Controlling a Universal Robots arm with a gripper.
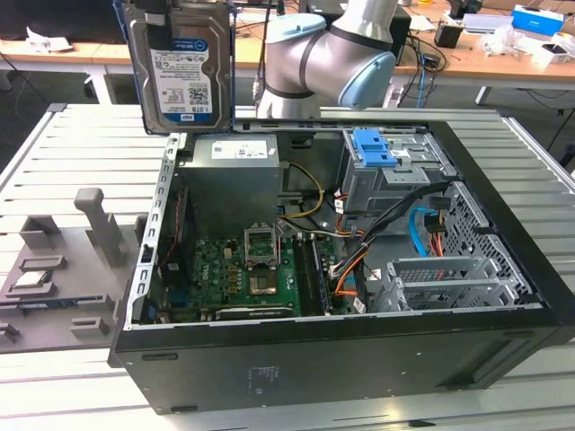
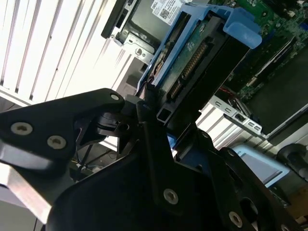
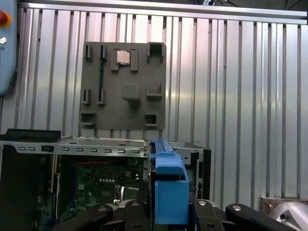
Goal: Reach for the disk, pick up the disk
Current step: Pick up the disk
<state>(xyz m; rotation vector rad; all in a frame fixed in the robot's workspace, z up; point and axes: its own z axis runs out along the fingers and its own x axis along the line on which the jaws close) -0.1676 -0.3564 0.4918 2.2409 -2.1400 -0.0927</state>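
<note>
Black gripper (image 2: 166, 113) fingers (image 2: 144, 139) are clamped onto the disk (image 2: 202, 62), one on each side of it, with the bright blue bracket (image 3: 171, 192) between them in both wrist views. In the exterior view the disk (image 1: 180, 72) hangs upright in the air, label face toward the camera, above the open computer case (image 1: 314, 359) at its far corner on the exterior view's left, clear of everything inside. The grey and pale blue robot arm (image 1: 332, 54) bends behind the case's far edge. Inside the case, a grey power supply (image 1: 229, 180) sits just below the disk; a green motherboard (image 1: 243, 269) lies on the case floor nearer the camera; a flat blue clip (image 1: 375, 148) rests on the drive cage toward the exterior view's right. Beside the case, on the exterior view's left, a grey fixture plate (image 1: 54, 269) lies on the slatted metal table (image 1: 81, 135); a small square silver chip (image 3: 123, 57) sits in one of the plate's recesses.
</note>
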